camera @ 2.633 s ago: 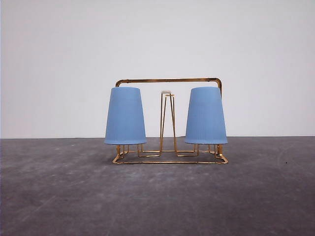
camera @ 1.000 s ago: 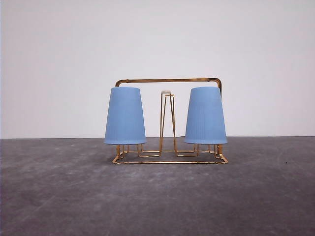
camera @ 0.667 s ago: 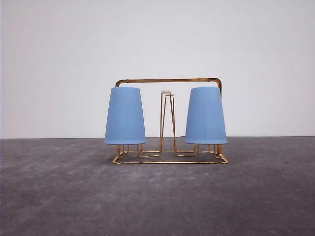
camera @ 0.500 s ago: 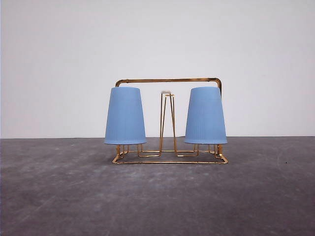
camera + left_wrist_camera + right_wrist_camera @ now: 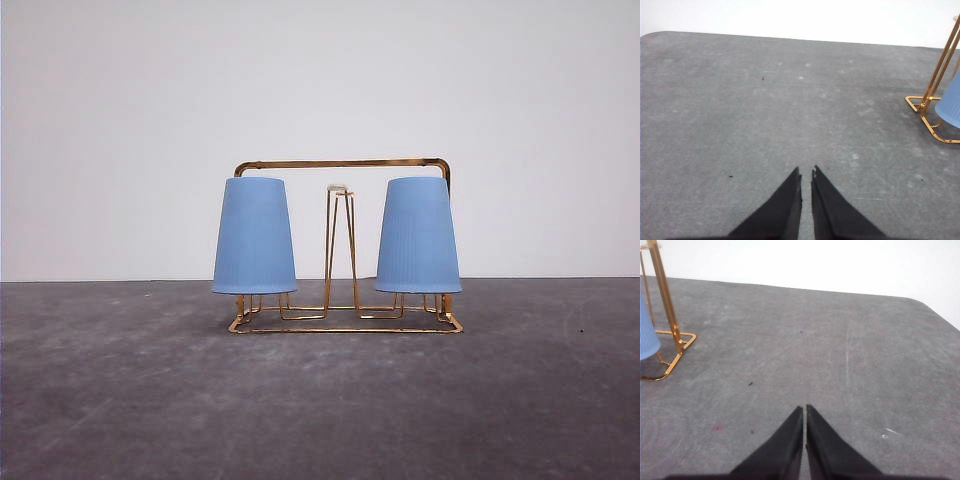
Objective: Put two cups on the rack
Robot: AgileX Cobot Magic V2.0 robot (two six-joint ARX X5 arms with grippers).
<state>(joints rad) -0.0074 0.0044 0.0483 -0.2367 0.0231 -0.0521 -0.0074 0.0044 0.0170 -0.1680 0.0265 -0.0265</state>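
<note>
Two light-blue cups on show, the left cup [image 5: 255, 236] and the right cup [image 5: 418, 236], both mid-frame. One gold wire rack [image 5: 345, 324] under them, with one bare prong [image 5: 339, 245] visible between the two. Two grippers: left gripper [image 5: 806, 174], right gripper [image 5: 804, 409].

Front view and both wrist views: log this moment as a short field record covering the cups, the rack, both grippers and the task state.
left cup: upside down over the rack's left prong
right cup: upside down over the right prong
rack: gold wire, standing on the grey table
middle prong: bare, white tip
left gripper: shut, holding nothing, apart from the rack
right gripper: shut, holding nothing, apart from the rack
task state: both cups on the rack
</note>
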